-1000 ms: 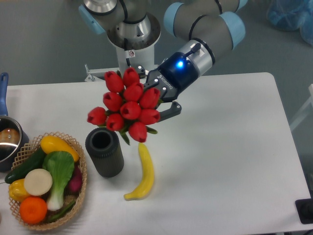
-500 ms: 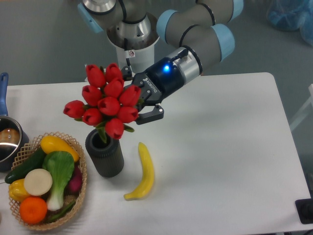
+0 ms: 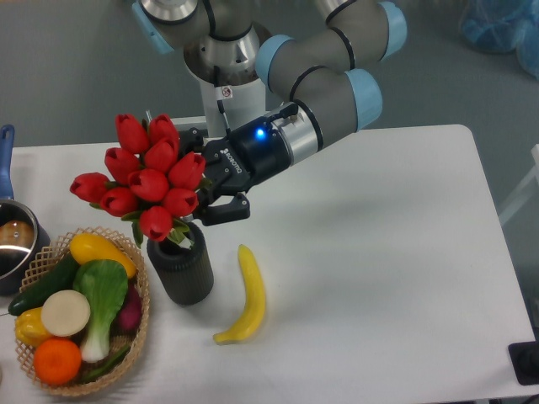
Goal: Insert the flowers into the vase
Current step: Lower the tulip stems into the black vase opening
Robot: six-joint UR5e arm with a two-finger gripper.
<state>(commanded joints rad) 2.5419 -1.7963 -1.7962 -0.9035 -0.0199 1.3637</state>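
The flowers (image 3: 143, 179), a tight bunch of red tulip buds with green leaves, hang tilted to the left just above the vase (image 3: 180, 268). Their lower buds and leaves overlap the vase's rim, so the opening is mostly hidden. The vase is a dark grey cylinder standing upright on the white table. My gripper (image 3: 210, 192) is behind the bunch on its right side and is shut on the flowers' stems, which the buds hide.
A yellow banana (image 3: 246, 295) lies just right of the vase. A wicker basket (image 3: 139, 324) of vegetables and fruit stands to its left. A pot (image 3: 12, 244) with a blue handle sits at the left edge. The arm's base (image 3: 223, 80) is behind.
The gripper has carried the flowers left, from right of the vase to directly over its mouth. The vase, banana and basket have not moved.
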